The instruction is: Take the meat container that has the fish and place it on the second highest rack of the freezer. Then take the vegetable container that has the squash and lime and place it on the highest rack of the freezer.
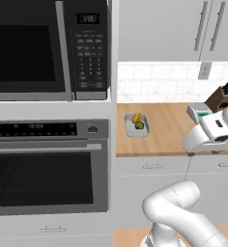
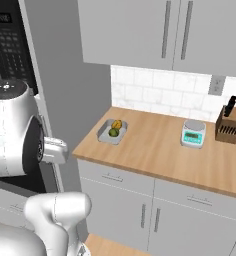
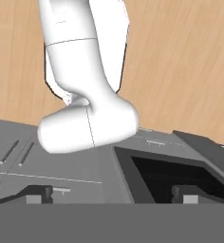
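Note:
A small grey vegetable container (image 1: 137,125) (image 2: 113,131) with a yellow squash and a green lime rests on the wooden counter (image 1: 169,137) (image 2: 155,147), near its left end beside the tall oven cabinet. My arm is folded up to the right of the oven, well away from the container. In the hand view my gripper (image 3: 111,197) is open, its two dark fingertips (image 3: 39,193) wide apart with nothing between them. It looks down at the wood floor, grey cabinet fronts and the dark oven window (image 3: 175,175).
A microwave (image 1: 34,48) sits above a built-in oven (image 1: 43,169) on the left. A kitchen scale (image 2: 193,134) and a knife block (image 2: 229,125) stand toward the counter's right end. Grey wall cabinets (image 2: 155,35) hang above; drawers and doors lie below.

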Controlling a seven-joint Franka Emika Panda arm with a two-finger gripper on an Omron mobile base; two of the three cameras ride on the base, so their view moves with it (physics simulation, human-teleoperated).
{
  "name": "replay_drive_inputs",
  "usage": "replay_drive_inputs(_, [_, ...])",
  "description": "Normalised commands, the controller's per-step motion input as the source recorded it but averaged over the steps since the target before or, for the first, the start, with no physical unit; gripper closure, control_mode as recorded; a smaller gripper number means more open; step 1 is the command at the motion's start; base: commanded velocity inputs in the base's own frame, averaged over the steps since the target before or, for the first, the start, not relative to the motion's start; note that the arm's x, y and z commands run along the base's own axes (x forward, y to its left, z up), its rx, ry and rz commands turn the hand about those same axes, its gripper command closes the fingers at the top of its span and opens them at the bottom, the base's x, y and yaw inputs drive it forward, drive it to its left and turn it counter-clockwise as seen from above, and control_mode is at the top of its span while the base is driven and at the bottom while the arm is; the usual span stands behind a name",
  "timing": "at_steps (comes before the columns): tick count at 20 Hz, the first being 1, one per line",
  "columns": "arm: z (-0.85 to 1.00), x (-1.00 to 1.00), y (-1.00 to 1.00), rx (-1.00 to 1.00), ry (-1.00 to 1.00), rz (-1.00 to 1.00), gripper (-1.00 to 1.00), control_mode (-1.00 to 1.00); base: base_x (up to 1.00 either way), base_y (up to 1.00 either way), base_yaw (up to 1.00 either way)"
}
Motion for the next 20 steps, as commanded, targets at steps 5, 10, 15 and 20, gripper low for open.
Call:
replay_drive_inputs(5, [0.0,0.32,-0.46,0.15,0.01,-0.1,-1.0,-1.0,0.0,0.0,0.0])
replay_drive_inputs(10, [-0.01,0.86,-0.46,0.2,0.12,-0.26,-1.0,-1.0,0.0,0.0,0.0])
replay_drive_inputs(15, [-0.13,1.0,0.0,0.05,0.17,-0.39,-1.0,-1.0,0.0,0.0,0.0])
replay_drive_inputs(20, [-0.22,0.95,0.16,0.0,0.15,-0.53,-1.0,-1.0,0.0,0.0,0.0])
